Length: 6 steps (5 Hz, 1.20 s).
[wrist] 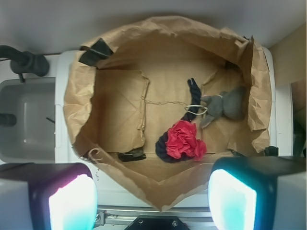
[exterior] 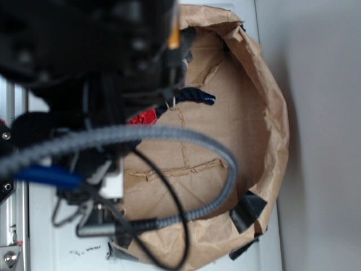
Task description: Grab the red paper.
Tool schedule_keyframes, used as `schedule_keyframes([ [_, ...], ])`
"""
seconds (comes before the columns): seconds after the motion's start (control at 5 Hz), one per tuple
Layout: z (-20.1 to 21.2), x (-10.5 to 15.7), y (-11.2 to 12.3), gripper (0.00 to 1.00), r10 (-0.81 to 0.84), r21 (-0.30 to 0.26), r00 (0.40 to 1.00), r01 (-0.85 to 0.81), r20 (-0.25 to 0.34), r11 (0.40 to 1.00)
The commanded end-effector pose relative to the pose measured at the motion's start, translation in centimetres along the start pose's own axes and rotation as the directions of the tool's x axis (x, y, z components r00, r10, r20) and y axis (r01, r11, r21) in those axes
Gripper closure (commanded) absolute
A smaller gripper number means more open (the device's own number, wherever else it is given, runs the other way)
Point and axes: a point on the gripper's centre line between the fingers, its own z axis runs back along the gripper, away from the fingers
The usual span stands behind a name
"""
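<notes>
Hovering gripper point(wrist: 152, 201) spread wide, empty, above red paper point(wrist: 184, 140) lying against navy rope point(wrist: 178, 128).

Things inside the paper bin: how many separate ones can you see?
3. The red paper lies near the front wall, the dark rope curls behind and around it, and the grey plush toy sits at right. Folds may hide more.

- From outside, my arm point(exterior: 96, 68) looms black and badly blurred, far too near the lens; only the brown paper bag point(exterior: 265, 113) behind it looks fairly sharp
- My wrist view is soft, evenly lit; my 2 fingertips point(wrist: 72, 203) glow washed-out and unfocused; dim shade gathers under the bag's folded rim
</notes>
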Motion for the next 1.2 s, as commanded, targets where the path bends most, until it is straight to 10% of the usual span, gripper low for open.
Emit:
schedule_keyframes([
  [0.0, -3.3, 1.6, 2.4, 0.0, -0.013, 0.054, 0.998, 0.009, 0.069, 0.998],
  [1.0, -15.9, 1.1, 6.6, 0.0, -0.158, 0.043, 0.986, 0.161, -0.061, 0.986],
])
